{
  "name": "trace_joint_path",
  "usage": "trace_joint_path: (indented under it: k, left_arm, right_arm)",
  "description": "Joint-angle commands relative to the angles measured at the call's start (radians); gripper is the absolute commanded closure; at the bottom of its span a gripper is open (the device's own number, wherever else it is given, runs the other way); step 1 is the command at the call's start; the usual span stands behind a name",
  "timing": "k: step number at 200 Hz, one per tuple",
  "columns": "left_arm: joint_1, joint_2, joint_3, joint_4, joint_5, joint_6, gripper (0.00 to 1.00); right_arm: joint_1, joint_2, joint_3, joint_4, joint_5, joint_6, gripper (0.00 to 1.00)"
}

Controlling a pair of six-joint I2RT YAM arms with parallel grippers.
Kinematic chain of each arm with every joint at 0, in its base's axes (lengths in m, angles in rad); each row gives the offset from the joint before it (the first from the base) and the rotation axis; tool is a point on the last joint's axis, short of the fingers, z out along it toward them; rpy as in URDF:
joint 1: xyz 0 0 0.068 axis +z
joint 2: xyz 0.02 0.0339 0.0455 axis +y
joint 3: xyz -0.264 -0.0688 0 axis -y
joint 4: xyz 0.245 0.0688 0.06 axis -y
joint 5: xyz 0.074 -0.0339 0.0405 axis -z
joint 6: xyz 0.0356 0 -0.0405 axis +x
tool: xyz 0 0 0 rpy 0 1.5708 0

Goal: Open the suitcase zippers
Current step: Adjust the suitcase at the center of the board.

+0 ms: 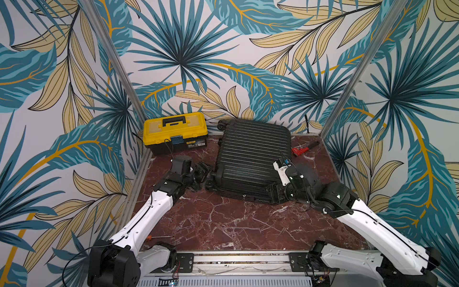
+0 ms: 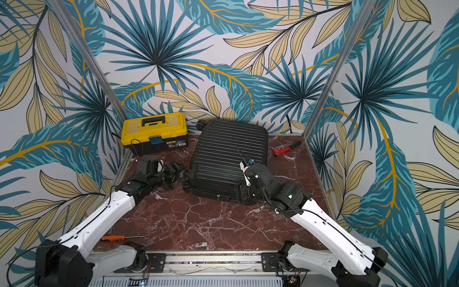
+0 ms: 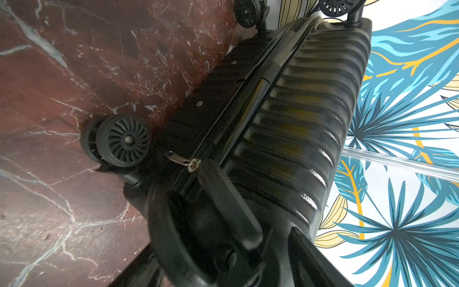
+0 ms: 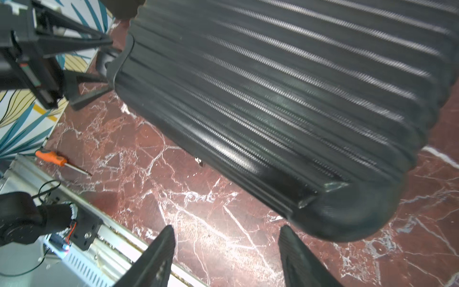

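**Suitcase zipped shut, both end effectors at its near corners**

We've got the black ribbed suitcase (image 1: 250, 154) lying flat and closed on the red marble tabletop (image 1: 223, 223). It sits a bit right of centre, towards the far side, with its wheels pointing left. The yellow-and-black toolbox (image 1: 175, 131) is at the far left, just beside the case. A red wrench (image 1: 301, 149) lies off to the far right, and an orange-handled screwdriver (image 2: 113, 237) is down by the near left edge.

The left end effector (image 1: 204, 171) is at the suitcase's near-left corner, right next to a wheel (image 3: 126, 140). Its jaws are spread with nothing pinched. In the left wrist view that wheel ends just beside the silver zipper pull (image 3: 183, 160), which sits on the zipper track (image 3: 186, 180) at that corner. It's too blurry for us to say whether the wheel actually touches the pull.

The right end effector (image 4: 226, 227) hangs at the near-right corner, also released, with only bare marble between its fingers. The rounded corner of the case is just beside one of them. The right wrist view also shows a second small metal pull (image 4: 198, 161) poking out under the case's near edge.
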Motion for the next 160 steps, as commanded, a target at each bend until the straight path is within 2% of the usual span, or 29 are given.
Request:
trace_joint_path:
  k: [1, 28, 48, 69, 97, 126, 143, 160]
  left_arm:
    - [0.010, 0.032, 0.056, 0.055, -0.003, -0.006, 0.26]
    - [0.014, 0.065, 0.072, 0.092, 0.023, -0.008, 0.37]
    - [0.015, 0.061, 0.069, 0.092, 0.020, -0.011, 0.51]
    - [0.016, 0.036, 0.042, 0.097, -0.011, -0.013, 0.64]
    - [0.016, -0.001, 0.003, 0.098, -0.039, -0.019, 0.72]
    - [0.009, -0.037, -0.045, 0.098, -0.055, -0.040, 0.75]
    - [-0.018, -0.074, -0.072, 0.098, -0.087, -0.063, 0.76]
    - [-0.088, -0.118, -0.099, 0.098, -0.160, -0.087, 0.77]
  right_arm:
    - [0.011, -0.023, -0.032, 0.023, -0.050, 0.008, 0.33]
    - [0.018, -0.035, -0.060, 0.034, -0.041, 0.003, 0.35]
    - [0.104, -0.052, -0.135, 0.084, 0.002, 0.019, 0.35]
    - [0.149, -0.060, -0.243, 0.151, 0.121, 0.052, 0.35]
    - [0.144, -0.054, -0.330, 0.215, 0.307, 0.098, 0.35]
    - [0.070, 0.004, -0.320, 0.267, 0.349, 0.067, 0.34]
    - [-0.019, 0.038, -0.323, 0.327, 0.308, 0.035, 0.34]
    - [-0.113, 0.075, -0.319, 0.397, 0.248, -0.001, 0.34]
